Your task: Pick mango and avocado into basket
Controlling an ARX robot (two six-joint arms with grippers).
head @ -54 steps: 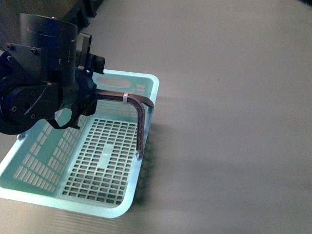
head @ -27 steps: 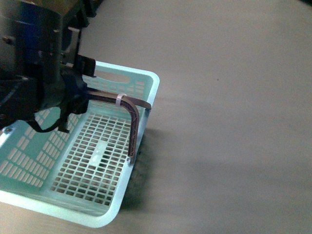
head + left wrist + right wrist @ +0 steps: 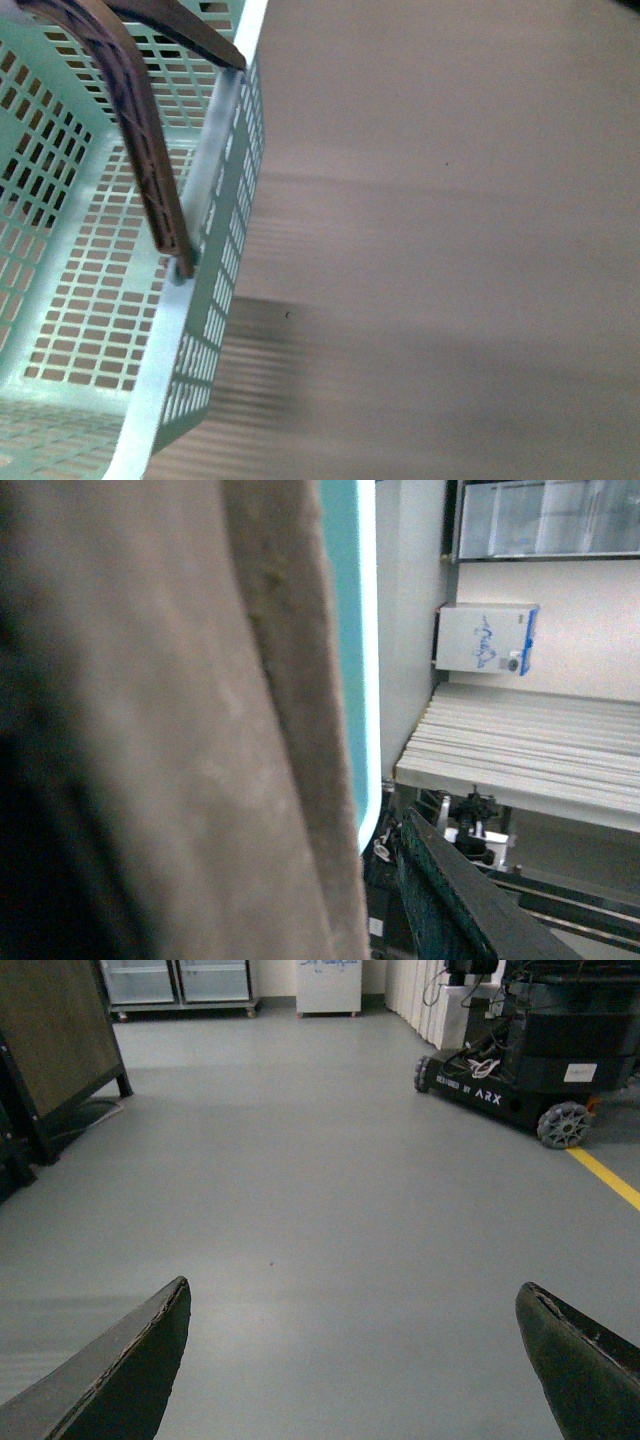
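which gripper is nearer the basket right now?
Left. The basket shows close up in its wrist view. The right gripper, open, faces bare floor with no basket in sight.

Front: basket [image 3: 163,350] crowds my left side, handle [image 3: 150,170] arching over its open top; floor [image 3: 450,250] to its right lies bare. My right claw [image 3: 352,1288], jaws wide apart, faces open floor [image 3: 300,1190]. A cart [image 3: 520,1060] and a cabinet [image 3: 50,1020] stand well off, far ahead.
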